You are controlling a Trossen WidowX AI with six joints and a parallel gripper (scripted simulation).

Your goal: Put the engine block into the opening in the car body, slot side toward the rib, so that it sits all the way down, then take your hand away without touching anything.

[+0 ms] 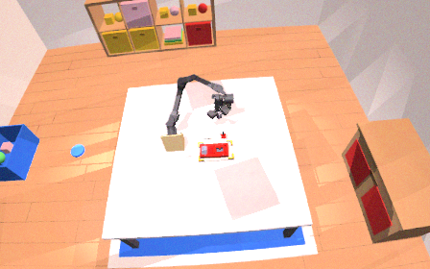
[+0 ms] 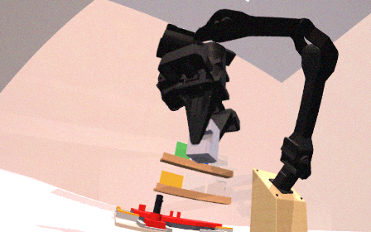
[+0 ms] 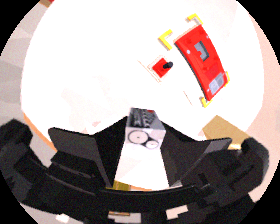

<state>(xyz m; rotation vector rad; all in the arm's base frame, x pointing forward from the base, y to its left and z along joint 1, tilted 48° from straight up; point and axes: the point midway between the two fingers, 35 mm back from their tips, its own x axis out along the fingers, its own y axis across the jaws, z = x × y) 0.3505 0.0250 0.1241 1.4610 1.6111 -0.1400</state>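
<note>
The gripper [image 1: 219,115] [image 2: 209,137] [image 3: 145,124] is shut on the grey engine block [image 2: 204,149] [image 3: 145,135]. It holds the block in the air, well above the table. In the wrist view the block shows two round pulleys on its near face and dark detail with a bit of red on top. The red car body [image 1: 209,155] [image 2: 195,222] [image 3: 209,64] lies on the table, away from the block, at the upper right of the wrist view. Its opening [image 1: 220,149] [image 3: 202,51] shows no block inside. The rib and the block's slot cannot be made out.
A small red piece with a black upright peg [image 1: 223,134] [image 2: 158,204] [image 3: 168,65] stands beside the car body. Yellow corner brackets [image 3: 165,40] surround the body. The arm's wooden base [image 1: 173,142] [image 2: 263,207] [image 3: 223,131] stands near the body's windowed end.
</note>
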